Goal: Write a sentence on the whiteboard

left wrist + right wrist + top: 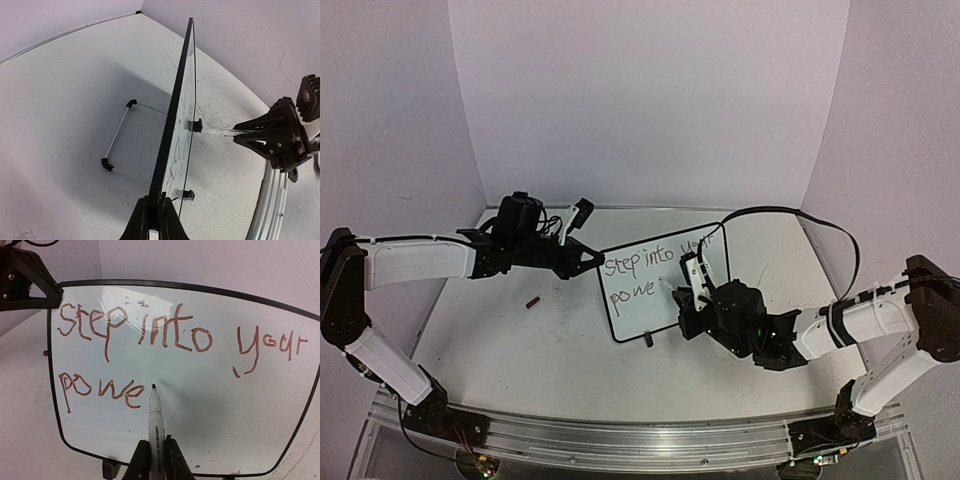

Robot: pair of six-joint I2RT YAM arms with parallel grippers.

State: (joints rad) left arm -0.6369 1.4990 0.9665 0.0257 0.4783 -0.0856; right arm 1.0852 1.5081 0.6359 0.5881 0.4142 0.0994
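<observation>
While marker (155, 426) points, whiteboard (215, 405) reads — "step into your powe"

The left arm (420, 262) reached across level, left gripper (590, 258) pinched shut on the edge of the board (640, 315); the right arm (860, 322) sat low with elbow bent, right gripper (156, 452) clamped on a pen (155, 415), wrist aimed forward.

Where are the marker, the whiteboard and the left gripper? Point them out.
marker (156, 422): right wrist view, white barrel.
whiteboard (225, 410): right wrist view, bare face.
left gripper (158, 201): left wrist view, between fingertips.
</observation>
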